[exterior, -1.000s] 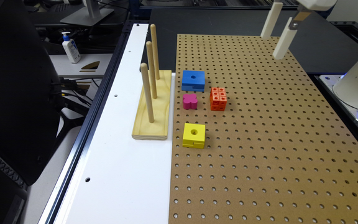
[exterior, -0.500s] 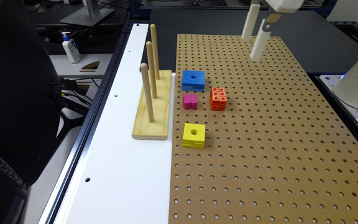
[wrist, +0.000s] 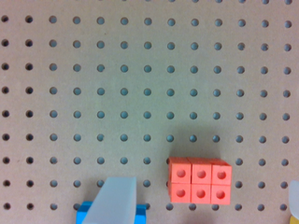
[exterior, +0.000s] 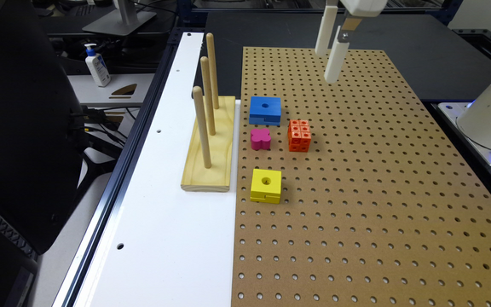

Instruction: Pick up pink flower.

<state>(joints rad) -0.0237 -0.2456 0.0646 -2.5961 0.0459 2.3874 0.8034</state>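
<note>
Gripper (exterior: 330, 66), fingers spread wide and empty, is hanging above the pegboard (exterior: 377, 192), having shifted toward the exterior view's left since the earlier frame. Pink flower (exterior: 260, 139) is sitting unmoved between the blue block (exterior: 265, 110) and yellow block (exterior: 266, 185), beside the orange cube (exterior: 299, 135).

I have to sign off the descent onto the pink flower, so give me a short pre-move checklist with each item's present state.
1. Gripper open: ok; the wrist view shows its fingers spread wide apart with nothing between them.
2. Pink flower free to grasp: ok; it lies flat on the pegboard, nothing on top.
3. Gripper above the flower: not ok; it hangs high over the board's far part, beyond the blue block.
4. Room around the flower: cannot tell; the blue block and the orange cube stand close by.
5. Peg stand out of the path: ok; it sits off the pegboard.
</note>
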